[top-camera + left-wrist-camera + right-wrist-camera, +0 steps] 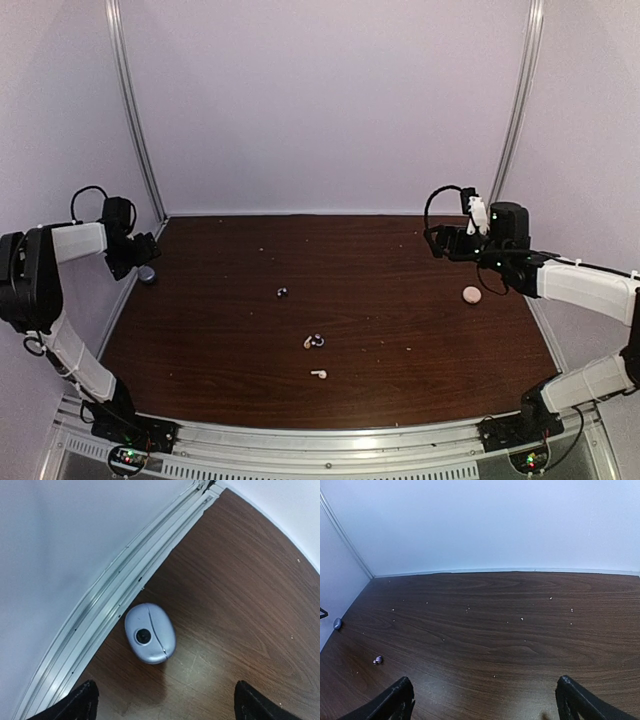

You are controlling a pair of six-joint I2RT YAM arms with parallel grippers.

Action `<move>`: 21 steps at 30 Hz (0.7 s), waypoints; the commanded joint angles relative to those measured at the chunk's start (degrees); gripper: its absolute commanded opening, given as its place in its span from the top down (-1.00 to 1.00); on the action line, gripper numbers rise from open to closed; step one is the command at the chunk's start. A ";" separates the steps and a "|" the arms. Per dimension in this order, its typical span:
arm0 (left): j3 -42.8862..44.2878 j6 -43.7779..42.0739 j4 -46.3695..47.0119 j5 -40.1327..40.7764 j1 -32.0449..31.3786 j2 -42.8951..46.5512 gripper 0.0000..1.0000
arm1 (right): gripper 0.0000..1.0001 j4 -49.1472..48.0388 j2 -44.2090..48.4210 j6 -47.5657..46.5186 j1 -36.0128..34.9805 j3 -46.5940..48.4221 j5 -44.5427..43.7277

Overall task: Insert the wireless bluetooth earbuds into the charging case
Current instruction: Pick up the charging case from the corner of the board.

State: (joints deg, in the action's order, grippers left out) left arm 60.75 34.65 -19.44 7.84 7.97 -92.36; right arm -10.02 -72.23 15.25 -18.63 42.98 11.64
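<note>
Your left gripper (167, 707) is wide open and empty, hanging close by the blue-grey charging case (150, 633) at the counter's (240, 605) left rail; the case's seam runs along its length. Your right gripper (482, 702) is wide open and empty too. The white stemmed earbud (318, 374) lies mid-counter, long axis left-right. The dark earbud (282, 292) is too small to tell its heading.

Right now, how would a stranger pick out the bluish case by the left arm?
Follow the left edge of the dark wooden table toward the back. Beside the metal rail, just ahead of the open left gripper, lies the blue-grey case. Unlike the pinkish case on the right, it shows a dark round spot.
</note>
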 commanded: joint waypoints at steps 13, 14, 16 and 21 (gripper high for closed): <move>9.74 2.58 -2.34 3.74 1.35 -15.98 -0.63 | -1.00 -0.42 2.09 1.01 -0.03 -1.67 3.00; 10.26 2.61 -2.34 3.85 1.35 -16.77 -0.62 | -1.00 -0.39 2.07 1.00 -0.06 -1.67 3.14; 11.32 2.61 -2.35 4.14 1.36 -18.03 -0.59 | -1.00 -0.43 2.00 1.01 -0.02 -1.67 3.21; 13.24 2.61 -2.35 5.04 1.35 -20.41 -0.49 | -1.00 -0.33 1.87 0.82 0.00 -1.59 3.08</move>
State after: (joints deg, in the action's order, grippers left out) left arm 71.55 36.75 -22.04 11.18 8.84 -111.42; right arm -9.82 -71.42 15.66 -18.61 41.93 14.31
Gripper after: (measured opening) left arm 0.766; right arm 0.997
